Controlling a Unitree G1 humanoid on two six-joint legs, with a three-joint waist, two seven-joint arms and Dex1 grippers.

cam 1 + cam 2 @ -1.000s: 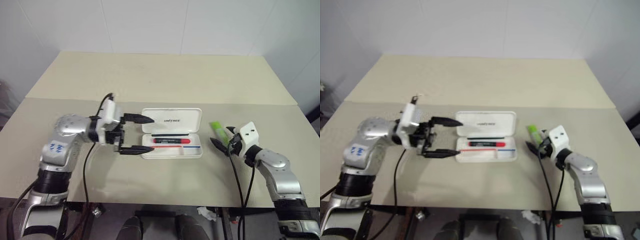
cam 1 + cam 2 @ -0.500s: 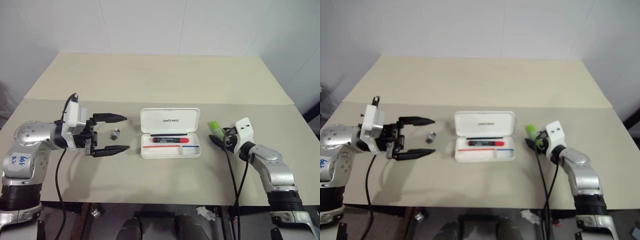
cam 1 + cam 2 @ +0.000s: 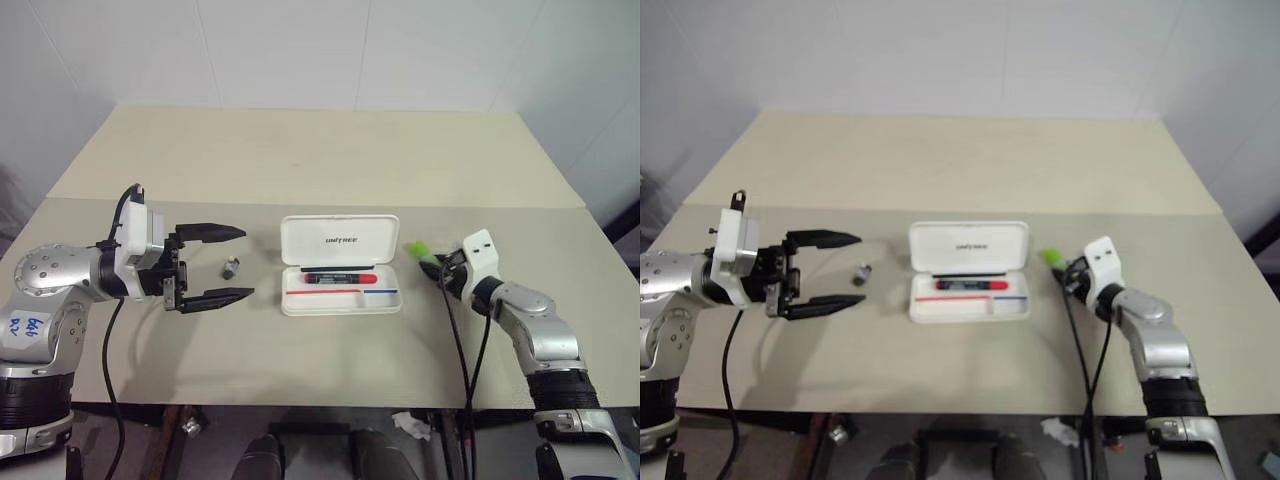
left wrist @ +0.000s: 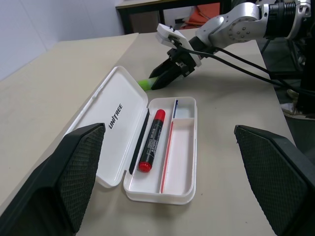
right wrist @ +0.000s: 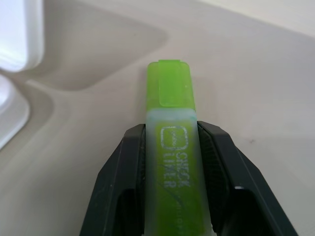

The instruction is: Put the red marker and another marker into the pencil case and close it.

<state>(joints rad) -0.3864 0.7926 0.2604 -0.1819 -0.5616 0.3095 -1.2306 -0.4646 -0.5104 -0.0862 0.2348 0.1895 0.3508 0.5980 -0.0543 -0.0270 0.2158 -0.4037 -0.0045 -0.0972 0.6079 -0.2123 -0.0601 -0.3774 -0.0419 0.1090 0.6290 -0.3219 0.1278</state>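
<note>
Pencil case [image 3: 340, 265] is lying open mid-table [image 3: 300, 160], lid [image 3: 339, 240] folded back flat on the far side, "UNITREE" lettering on it. Red marker [image 3: 341, 278] is sitting inside the tray, lengthwise, in the compartment nearest the lid hinge, alongside a thin black strip; red and blue stripe is running along the tray divider.

Right gripper [image 5: 170, 142] is pinching the lime-green highlighter [image 5: 171, 123] — both black fingers [image 5: 123, 167] are pressing against its sides in the wrist view, cap end sticking out past the fingertips. In the head view the highlighter [image 3: 417, 249] is just right of the case, near the lid's right corner, not touching the case. Can't tell whether it's off the table.

Left gripper [image 3: 222, 263] is standing wide open, holding nothing, hovering left of the case with fingers pointing toward it. Small grey-black cylinder [image 3: 230, 267] is resting on the table between its open fingers, near the tips, apart from both.

Left wrist view is looking across the open case at the right gripper [image 4: 160, 81] with the green tip in it.
</note>
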